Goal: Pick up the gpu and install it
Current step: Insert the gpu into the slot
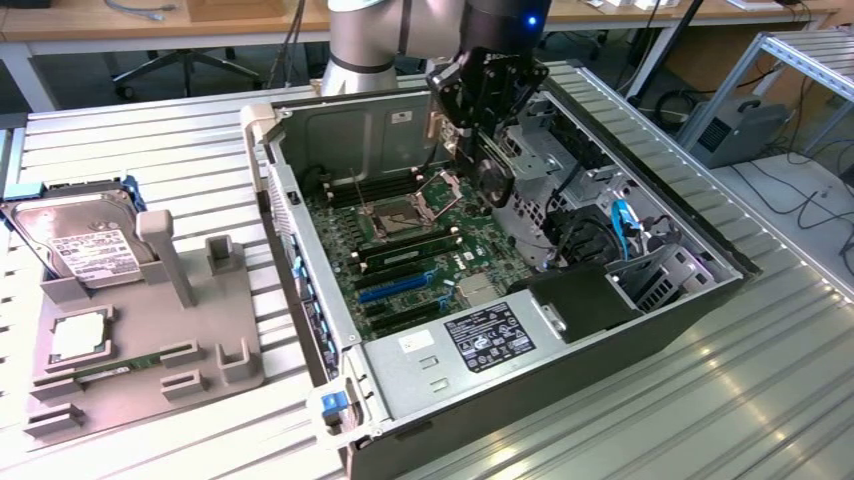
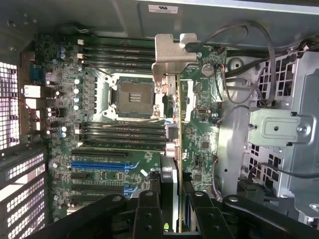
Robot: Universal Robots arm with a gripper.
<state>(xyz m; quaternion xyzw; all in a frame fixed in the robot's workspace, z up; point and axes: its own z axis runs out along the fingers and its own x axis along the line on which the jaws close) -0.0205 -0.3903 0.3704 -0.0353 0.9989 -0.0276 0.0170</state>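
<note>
My gripper (image 1: 483, 130) hangs over the open computer case (image 1: 561, 330), above its far end near the empty CPU socket (image 1: 396, 212). It is shut on the gpu (image 1: 486, 168), which hangs below the fingers. In the wrist view the gpu (image 2: 172, 129) appears edge-on between the black fingers (image 2: 149, 214), its silver bracket (image 2: 172, 52) at the top of the view. The card is held clear of the board, beside the socket (image 2: 133, 97). The blue and black expansion slots (image 2: 99, 164) lie to one side of it, with no card in them.
A grey parts fixture (image 1: 134, 340) stands on the exterior view's left, carrying a silver hard drive (image 1: 80, 245), a processor chip (image 1: 78, 335) and a green memory stick (image 1: 114, 368). The drive cage (image 1: 541, 170) and cables (image 1: 621, 225) crowd the case's right side.
</note>
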